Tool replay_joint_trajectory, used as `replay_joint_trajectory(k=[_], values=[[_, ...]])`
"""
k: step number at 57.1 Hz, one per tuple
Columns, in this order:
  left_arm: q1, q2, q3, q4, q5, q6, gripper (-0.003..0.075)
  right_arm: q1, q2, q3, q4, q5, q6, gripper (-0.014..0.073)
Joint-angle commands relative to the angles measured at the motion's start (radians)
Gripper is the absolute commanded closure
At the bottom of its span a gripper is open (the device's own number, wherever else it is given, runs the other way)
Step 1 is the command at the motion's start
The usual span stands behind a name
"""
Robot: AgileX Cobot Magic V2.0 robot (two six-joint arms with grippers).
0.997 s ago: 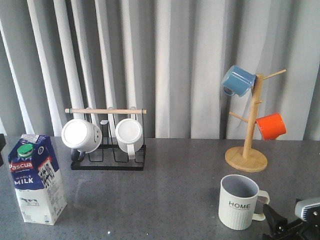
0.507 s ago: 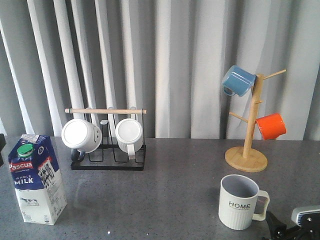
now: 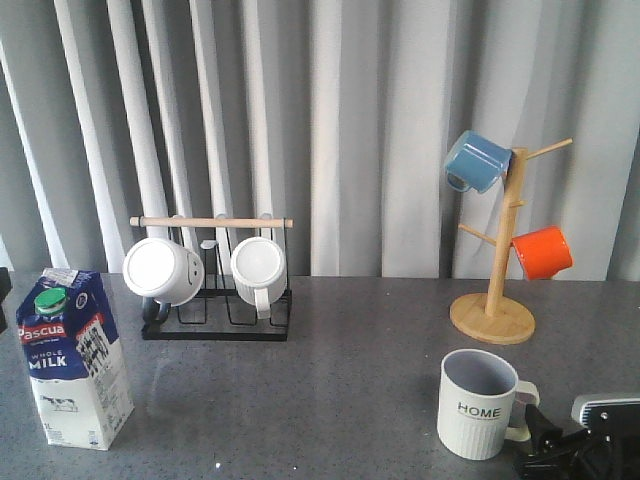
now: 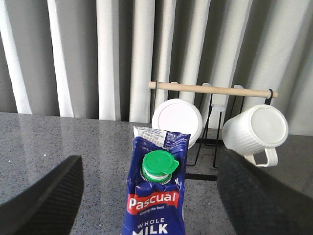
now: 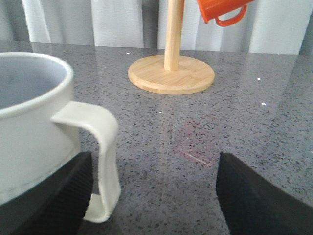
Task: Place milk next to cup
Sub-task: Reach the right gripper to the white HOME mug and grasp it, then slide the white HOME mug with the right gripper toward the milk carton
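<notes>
Far left on the dark grey speckled surface we see the tall blue-and-white milk carton with green round cap and red "Pascual" label. It stands upright, long axis vertical, cap on the slanted top facing the camera, printed "WHOLE MILK" face toward us and turned slightly right. In the left wrist view the left gripper has its jaws spread wide, one dark finger on each side of the carton, neither touching it.

Behind and right of the carton: black wire rack with a wooden bar, holding two white mugs tipped on their sides.

Right of centre, near the front edge: off-white ribbed mug with "HOME" lettering, upright, grey inside, cream handle pointing right. It sits well apart from the carton. Behind it stands the wooden mug tree with a blue mug and an orange mug.

Bottom right: right gripper, jaws open, handle just beside one finger; we cannot tell if they touch.
</notes>
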Motion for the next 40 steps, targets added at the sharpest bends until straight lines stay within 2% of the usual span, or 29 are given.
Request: replay_joint_trajectory(k=[1, 16, 21, 25, 28, 36, 40], values=[[-0.002, -0.015, -0.035, -0.001, -0.07, 0.0, 0.0187, -0.007, -0.02, -0.041, 0.007, -0.071, 0.006, 0.0071], [-0.002, -0.015, -0.035, -0.001, -0.07, 0.0, 0.0187, -0.007, 0.021, -0.105, 0.005, -0.034, 0.006, 0.0073], [-0.002, -0.015, -0.035, -0.001, -0.07, 0.0, 0.0187, -0.007, 0.041, -0.131, -0.002, -0.03, 0.006, 0.0102], [-0.002, -0.015, -0.035, -0.001, -0.07, 0.0, 0.0187, -0.007, 0.055, -0.154, -0.025, -0.008, 0.018, 0.0182], [-0.002, -0.015, -0.035, -0.001, -0.07, 0.0, 0.0187, -0.004, 0.057, -0.167, -0.051, 0.027, 0.039, 0.0279], [-0.002, -0.015, -0.035, -0.001, -0.07, 0.0, 0.0187, 0.005, 0.055, -0.185, -0.091, 0.097, 0.15, 0.0599], [-0.002, -0.015, -0.035, -0.001, -0.07, 0.0, 0.0187, 0.024, 0.052, -0.185, -0.09, 0.094, 0.175, 0.0605]])
